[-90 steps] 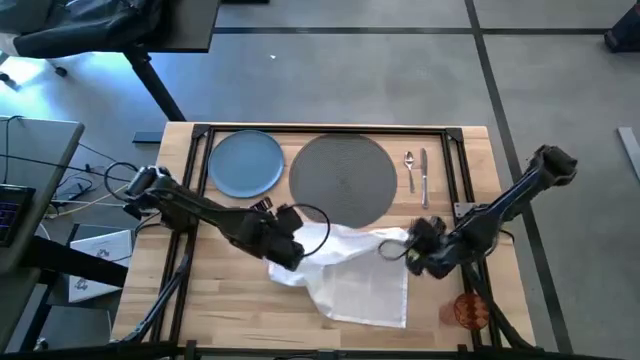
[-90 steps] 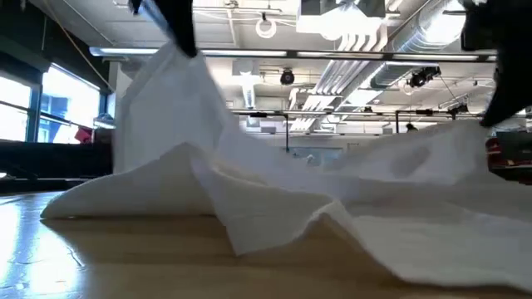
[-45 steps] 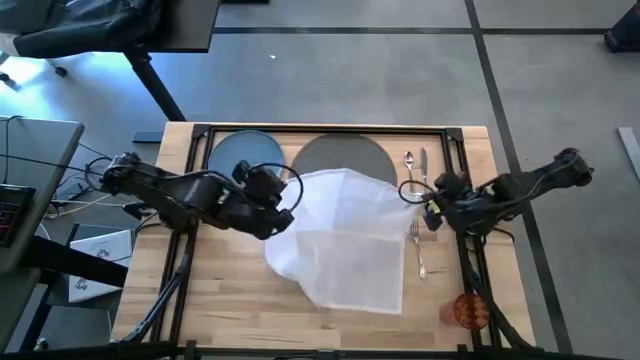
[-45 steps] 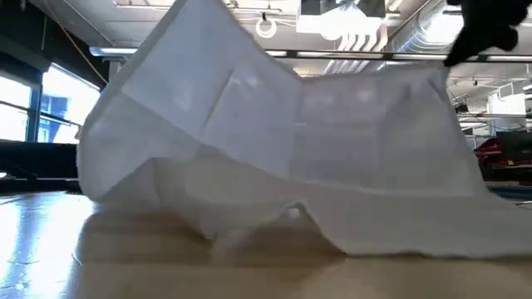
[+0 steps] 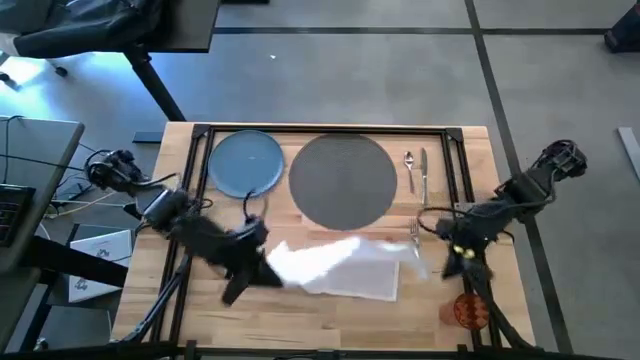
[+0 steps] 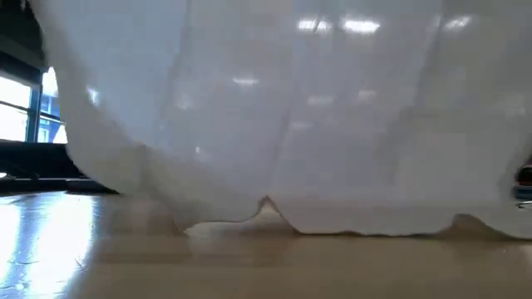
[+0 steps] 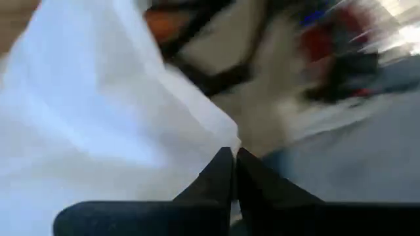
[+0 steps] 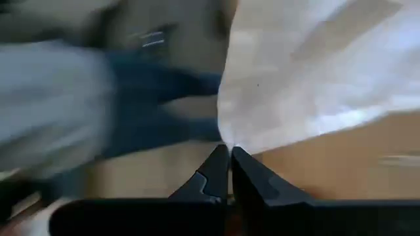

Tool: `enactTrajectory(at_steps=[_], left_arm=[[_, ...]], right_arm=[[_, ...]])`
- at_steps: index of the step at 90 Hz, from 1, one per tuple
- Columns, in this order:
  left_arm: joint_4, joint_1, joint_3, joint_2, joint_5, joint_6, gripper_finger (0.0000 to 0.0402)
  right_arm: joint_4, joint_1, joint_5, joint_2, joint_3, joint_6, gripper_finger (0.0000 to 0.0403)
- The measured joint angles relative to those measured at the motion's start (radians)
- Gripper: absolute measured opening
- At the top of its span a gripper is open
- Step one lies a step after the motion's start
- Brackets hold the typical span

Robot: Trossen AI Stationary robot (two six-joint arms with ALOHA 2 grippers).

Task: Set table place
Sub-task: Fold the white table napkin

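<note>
The white napkin (image 5: 340,265) is stretched between my two grippers over the near half of the table (image 5: 200,310). In the low view the napkin (image 6: 274,116) hangs like a curtain, and its lower edge (image 6: 266,218) reaches down to the tabletop. My left gripper (image 5: 262,262) is shut on the napkin's left end, my right gripper (image 5: 437,252) on its right end. The dark grey mat (image 5: 342,180) and the blue plate (image 5: 247,163) lie at the far side. The spoon (image 5: 409,165) and knife (image 5: 424,172) lie right of the mat. The fork (image 5: 414,234) lies near the napkin's right end. My left gripper pinches a corner of the napkin (image 7: 223,139) between its two shut fingertips (image 7: 223,172). The cloth spreads away from that corner toward my other gripper. My right gripper pinches another corner of the napkin (image 8: 226,134) between its shut fingertips (image 8: 220,169). The cloth fans out from there above the table.
An orange cup (image 5: 470,310) stands at the near right corner, close behind my right gripper. The black frame (image 5: 330,128) runs along the table's edges. Bare wood shows at the near left.
Both grippers first carried the napkin up and toward the far edge, spreading it over the mat. They have since swung fast toward the near edge and lower. The napkin now hangs as a sheet off the mat, and the fork is uncovered.
</note>
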Motion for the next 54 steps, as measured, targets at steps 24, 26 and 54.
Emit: enactTrajectory(at_steps=[24, 26, 54], left_arm=[[-0.264, 0.099, 0.001, -0.058, -0.379, 0.201, 0.0000], [-0.324, 0.125, 0.000, -0.058, -0.381, 0.205, 0.0000], [-0.688, 0.403, -0.206, -0.044, -0.502, 0.353, 0.0000]], right_arm=[[-0.387, -0.145, 0.439, -0.022, 0.200, -0.097, 0.0000], [-0.427, -0.172, 0.461, -0.022, 0.200, -0.101, 0.0000], [-0.529, -0.500, 0.597, -0.019, -0.057, -0.084, 0.0000]])
